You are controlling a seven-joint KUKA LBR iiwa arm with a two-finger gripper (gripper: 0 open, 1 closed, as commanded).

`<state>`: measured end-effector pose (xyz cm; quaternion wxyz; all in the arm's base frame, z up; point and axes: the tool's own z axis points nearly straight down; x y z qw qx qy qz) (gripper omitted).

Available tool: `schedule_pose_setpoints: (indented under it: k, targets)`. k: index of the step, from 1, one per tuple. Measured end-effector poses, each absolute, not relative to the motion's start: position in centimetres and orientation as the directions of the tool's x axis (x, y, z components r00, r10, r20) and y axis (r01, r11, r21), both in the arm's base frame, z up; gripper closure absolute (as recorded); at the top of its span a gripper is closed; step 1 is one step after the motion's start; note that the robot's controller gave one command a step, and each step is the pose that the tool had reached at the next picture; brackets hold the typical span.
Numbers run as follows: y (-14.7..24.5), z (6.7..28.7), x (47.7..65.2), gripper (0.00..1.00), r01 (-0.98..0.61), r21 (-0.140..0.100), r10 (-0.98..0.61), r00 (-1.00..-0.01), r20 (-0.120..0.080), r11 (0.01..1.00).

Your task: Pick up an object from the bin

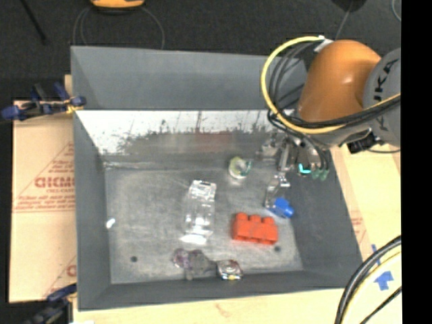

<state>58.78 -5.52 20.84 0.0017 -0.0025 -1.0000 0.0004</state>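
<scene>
The gripper [275, 193] is hovering at a blue piece [283, 209] beside the red block [255, 228], and I cannot tell whether it is spread or pressed together.

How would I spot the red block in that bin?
Start in the right half of the grey bin, near the gripper. The red block lies on the floor beside a small blue piece. It is the only bright red, boxy thing.

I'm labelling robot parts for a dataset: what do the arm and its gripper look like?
The arm is grey with black lettering, its wrist under a rounded orange cover. Yellow and black cables loop around it. The gripper is bare metal with a small greenish light.
</scene>
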Motion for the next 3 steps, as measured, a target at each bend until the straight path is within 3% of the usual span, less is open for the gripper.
schedule_pose_setpoints:
  k: [1,2,3]
  targets:
    - [-7.4,9.7,52.8,0.00,0.155,0.000,0.155,-0.988,0.006,0.988]
    - [-7.4,10.2,53.2,1.00,0.150,-0.001,0.150,-0.989,-0.004,0.989]
    - [-8.2,23.0,52.9,1.00,-0.189,-0.004,-0.189,-0.982,-0.009,0.982]
